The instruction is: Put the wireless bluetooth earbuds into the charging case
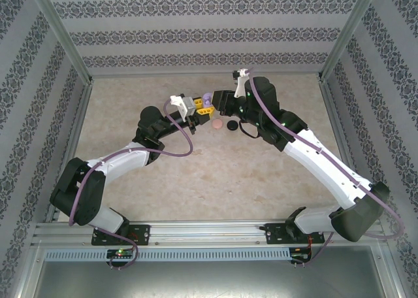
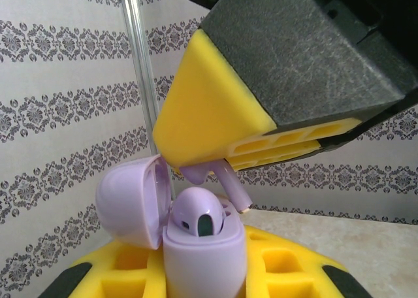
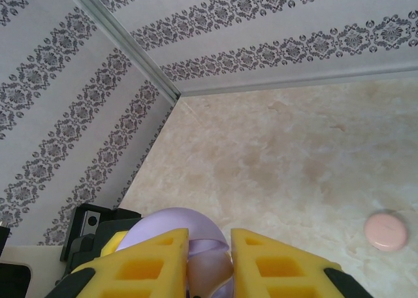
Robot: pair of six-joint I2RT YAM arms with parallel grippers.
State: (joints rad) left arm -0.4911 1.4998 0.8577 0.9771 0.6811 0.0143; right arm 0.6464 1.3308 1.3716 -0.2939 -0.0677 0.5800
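In the left wrist view, the open purple charging case (image 2: 204,259) stands upright between my left gripper's yellow pads (image 2: 130,272), its lid (image 2: 127,203) swung back to the left. One purple earbud (image 2: 199,214) sits in the case. My left gripper (image 1: 196,107) is shut on the case. Just above it, my right gripper (image 1: 219,102) is shut on a second purple earbud (image 2: 233,187), whose stem points down toward the free slot. In the right wrist view, that earbud (image 3: 210,272) is pinched between the yellow fingers (image 3: 147,262), over the lid (image 3: 166,219).
A pink round case (image 1: 216,125) and a black round case (image 1: 230,125) lie on the beige table (image 1: 196,174) just in front of both grippers. The pink case (image 3: 385,231) also lies at the right edge of the right wrist view. Patterned walls enclose the table.
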